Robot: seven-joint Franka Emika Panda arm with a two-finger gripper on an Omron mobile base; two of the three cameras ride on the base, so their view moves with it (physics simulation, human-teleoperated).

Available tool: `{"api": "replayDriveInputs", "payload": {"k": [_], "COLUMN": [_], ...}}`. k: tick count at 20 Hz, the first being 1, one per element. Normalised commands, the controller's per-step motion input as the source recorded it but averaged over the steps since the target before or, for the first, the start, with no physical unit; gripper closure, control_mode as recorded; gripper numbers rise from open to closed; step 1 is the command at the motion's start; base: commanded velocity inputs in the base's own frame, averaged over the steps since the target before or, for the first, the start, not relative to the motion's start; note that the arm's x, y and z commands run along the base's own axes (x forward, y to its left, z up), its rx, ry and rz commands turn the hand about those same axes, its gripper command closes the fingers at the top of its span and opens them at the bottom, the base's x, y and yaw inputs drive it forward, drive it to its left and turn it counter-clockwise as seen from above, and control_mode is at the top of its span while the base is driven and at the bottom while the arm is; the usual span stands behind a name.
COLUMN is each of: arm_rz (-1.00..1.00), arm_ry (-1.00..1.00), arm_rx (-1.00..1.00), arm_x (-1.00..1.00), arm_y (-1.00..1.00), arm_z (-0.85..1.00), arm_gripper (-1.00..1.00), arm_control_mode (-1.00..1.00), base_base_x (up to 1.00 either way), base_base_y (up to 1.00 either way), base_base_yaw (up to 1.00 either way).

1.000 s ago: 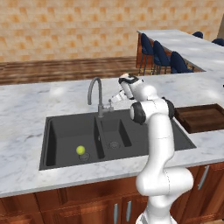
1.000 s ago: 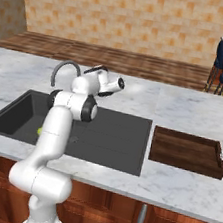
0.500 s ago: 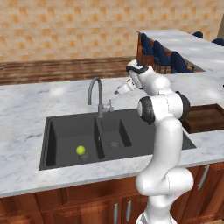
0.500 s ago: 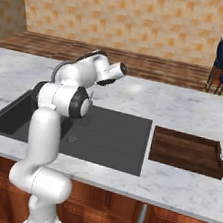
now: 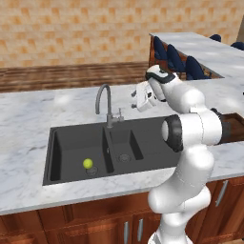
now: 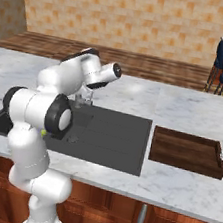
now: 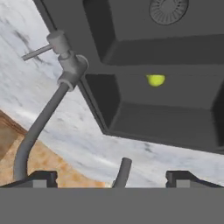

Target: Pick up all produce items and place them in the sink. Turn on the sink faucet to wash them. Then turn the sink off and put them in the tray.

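The lime (image 5: 87,163) lies on the floor of the large left bowl of the dark grey sink (image 5: 71,136); in the hand view the lime (image 7: 155,80) rests in that bowl of the sink (image 7: 175,122). The grey gooseneck faucet (image 5: 106,102) stands behind the divider, and no water shows at its spout. My gripper (image 5: 133,101) hovers open and empty just right of the faucet, above the small bowl. In the hand view the faucet (image 7: 70,65) with its lever (image 7: 37,51) lies ahead of my gripper (image 7: 113,179). The brown tray (image 6: 186,150) sits right of the sink (image 6: 115,134).
Marble counter (image 5: 28,119) surrounds the sink. My own arm (image 6: 38,110) hides most of the bowls in the right base view. A second counter with blue chairs (image 5: 193,66) stands at the back right. Part of the tray (image 5: 234,125) peeks from behind my arm.
My hand has pulled back up and to the right, away from the faucet's lever, and its jaws have spread wider. The lime has stayed put.
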Motion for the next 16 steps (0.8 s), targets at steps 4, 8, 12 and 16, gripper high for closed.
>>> {"api": "replayDriveInputs", "payload": {"k": [4,8,12,16], "arm_rz": [0.25,0.32,0.42,0.42], "arm_ry": [-0.44,-0.14,0.00,-0.02], "arm_rx": [-0.09,-0.26,-0.48,-0.49], "arm_x": [-1.00,-0.95,-0.65,-0.66], "arm_y": [0.00,0.08,0.32,0.17], "arm_z": [0.31,0.00,0.15,0.09], "arm_gripper": [-1.00,-1.00,-1.00,-1.00], "arm_control_mode": [-1.00,-1.00,-1.00,-1.00], "base_base_x": [0.00,0.00,0.00,0.00], "base_base_y": [0.00,0.00,0.00,0.00], "base_base_yaw": [0.00,0.00,0.00,0.00]}}
